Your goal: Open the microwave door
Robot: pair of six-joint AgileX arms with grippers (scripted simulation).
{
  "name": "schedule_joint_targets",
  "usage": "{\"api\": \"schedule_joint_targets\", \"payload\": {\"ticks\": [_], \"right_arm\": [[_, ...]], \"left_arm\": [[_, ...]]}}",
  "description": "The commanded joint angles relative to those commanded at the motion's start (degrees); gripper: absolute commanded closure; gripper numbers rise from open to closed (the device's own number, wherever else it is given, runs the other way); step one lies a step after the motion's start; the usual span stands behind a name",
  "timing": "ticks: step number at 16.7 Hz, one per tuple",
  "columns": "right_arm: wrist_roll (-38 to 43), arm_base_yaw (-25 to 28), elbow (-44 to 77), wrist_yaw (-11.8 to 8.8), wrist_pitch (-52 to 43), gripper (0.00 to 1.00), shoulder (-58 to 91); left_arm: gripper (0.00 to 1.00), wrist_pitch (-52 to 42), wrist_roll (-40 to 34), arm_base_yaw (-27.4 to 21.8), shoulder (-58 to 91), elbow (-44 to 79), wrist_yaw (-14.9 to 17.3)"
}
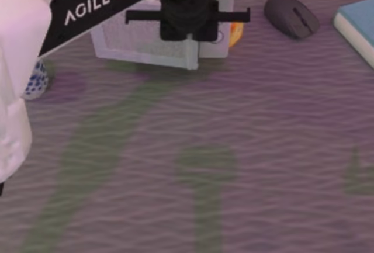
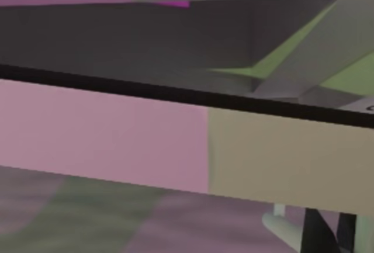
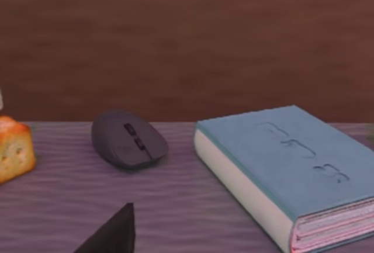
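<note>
Left end effector (image 1: 188, 28) hangs over the microwave door (image 1: 146, 45); its grip cannot be told.

My left arm (image 1: 87, 2) reaches from the left side across the back of the table (image 1: 234, 148). It is white with a black band. Its gripper (image 1: 188, 28) is black and hangs right over the microwave (image 1: 134, 37), near the right end of the box, so I can't see its fingers well. The door (image 1: 146, 48) looks swung out a little at its right edge. A bit of orange food (image 1: 235, 34) peeks out just beside the microwave. A dark mouse (image 1: 291, 16) lies near it. A blue book (image 1: 357, 28) sits at the right edge. A blue-and-white thing (image 1: 36, 79) sits at the left.
</note>
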Motion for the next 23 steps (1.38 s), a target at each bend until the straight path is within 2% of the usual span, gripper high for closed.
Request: {"api": "schedule_joint_targets", "payload": {"ticks": [19,23], "right_arm": [[0.0,0.0,0.0,0.0,0.0,0.0,0.0],[0.0,0.0,0.0,0.0,0.0,0.0,0.0]], "left_arm": [[1.0,0.04,-0.2,-0.39,0.25,-0.05,0.27],[1.0,2.07,2.32,-0.03,-2.38,-3.61,0.76]]}}
